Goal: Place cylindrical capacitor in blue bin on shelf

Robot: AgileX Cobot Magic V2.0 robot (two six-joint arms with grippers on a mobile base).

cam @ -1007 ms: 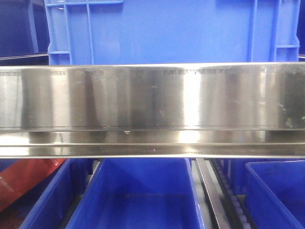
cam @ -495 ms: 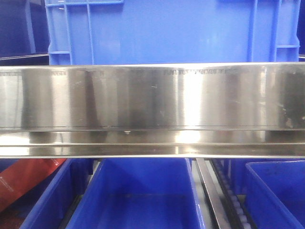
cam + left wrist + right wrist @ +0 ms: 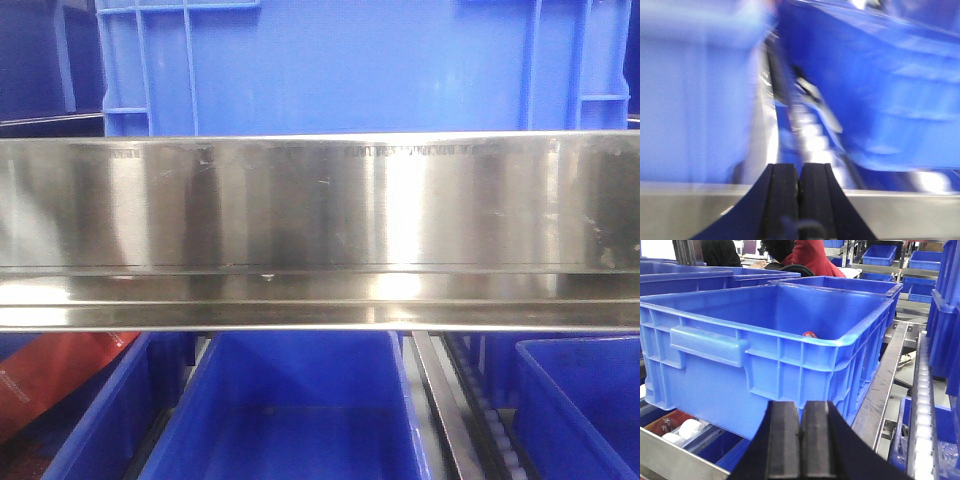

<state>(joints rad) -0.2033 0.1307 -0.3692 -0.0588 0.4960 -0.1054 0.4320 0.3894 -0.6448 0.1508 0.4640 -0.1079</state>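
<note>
Two black rubber-padded end effectors show, both with their pads pressed together and nothing visible between them: the left end effector (image 3: 799,187) in its own wrist view, the right end effector (image 3: 800,432) in its own. Across the last second the front view has barely altered; the broad, shiny stainless-steel shelf rail (image 3: 320,205) and the large blue plastic bin (image 3: 340,65) above it sit as they did, with only the reflections on the steel shifting slightly, so I judge that no placing has begun. The small dark cylindrical capacitor is not visible in any view, and neither end effector carries it. Ahead of the right end effector stands an open, ribbed blue plastic crate (image 3: 765,350) with a small red object (image 3: 809,333) inside, detail the front view lacks. The left wrist view is motion-blurred, showing only blue bin walls and a steel edge beyond the pads.
</note>
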